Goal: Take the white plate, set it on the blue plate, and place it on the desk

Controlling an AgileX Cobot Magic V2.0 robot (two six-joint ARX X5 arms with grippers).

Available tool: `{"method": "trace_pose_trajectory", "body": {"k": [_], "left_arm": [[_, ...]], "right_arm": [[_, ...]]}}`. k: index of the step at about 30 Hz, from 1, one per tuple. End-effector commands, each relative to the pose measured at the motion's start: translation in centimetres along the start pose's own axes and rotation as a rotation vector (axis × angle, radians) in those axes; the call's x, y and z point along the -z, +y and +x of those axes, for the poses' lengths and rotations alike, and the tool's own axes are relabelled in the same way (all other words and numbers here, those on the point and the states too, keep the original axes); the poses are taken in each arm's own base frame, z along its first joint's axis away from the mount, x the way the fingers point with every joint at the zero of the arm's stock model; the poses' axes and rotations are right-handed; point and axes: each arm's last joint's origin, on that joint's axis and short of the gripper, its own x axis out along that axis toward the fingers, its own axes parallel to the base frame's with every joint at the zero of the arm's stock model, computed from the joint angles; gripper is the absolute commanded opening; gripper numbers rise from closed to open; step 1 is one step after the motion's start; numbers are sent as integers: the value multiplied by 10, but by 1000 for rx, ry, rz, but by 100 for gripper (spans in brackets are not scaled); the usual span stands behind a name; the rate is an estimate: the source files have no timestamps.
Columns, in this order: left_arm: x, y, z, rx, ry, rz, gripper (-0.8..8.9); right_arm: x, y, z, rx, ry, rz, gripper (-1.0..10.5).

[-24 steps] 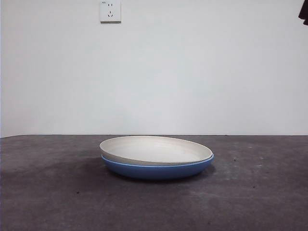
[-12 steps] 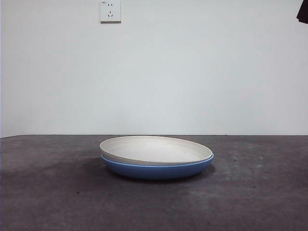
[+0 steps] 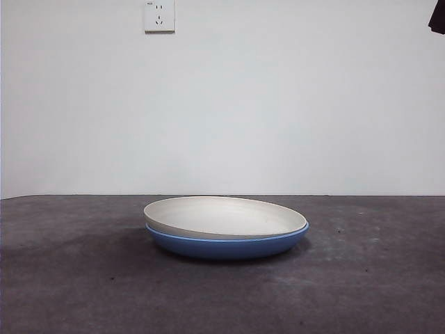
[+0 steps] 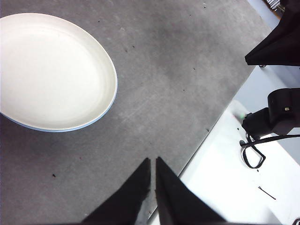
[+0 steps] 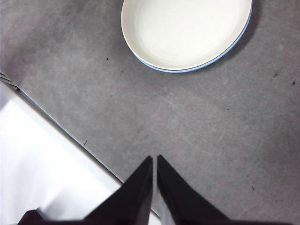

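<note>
White plate (image 3: 224,217) nested on blue plate (image 3: 229,243); your left hand (image 4: 153,161) and right hand (image 5: 154,159), both pinched closed and empty, sit well back from it, neither clearly nearer.

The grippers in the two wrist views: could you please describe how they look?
The left gripper and the right gripper look alike: each has two matte black jaws that taper from a broad base to a thin pointed tip. No markings or cables show on them. In the front view, only a black tip of one arm shows at a top corner.
</note>
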Motion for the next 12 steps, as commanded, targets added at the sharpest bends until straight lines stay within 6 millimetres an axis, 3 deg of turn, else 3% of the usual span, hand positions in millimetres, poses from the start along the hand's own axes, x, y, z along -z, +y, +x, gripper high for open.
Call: {"method": "trace_pose_trajectory", "body": {"k": [1, 7, 12], "left_arm": [[-3, -1, 1, 11, -12, 28, 19], [-3, -7, -12, -2, -78, 61, 19], [-13, -16, -55, -116, -435, 298, 19]], "right_arm": [[-4, 2, -2, -7, -16, -23, 8], [-4, 2, -2, -7, -16, -23, 8], [-4, 2, -2, -7, -16, -23, 8]]}}
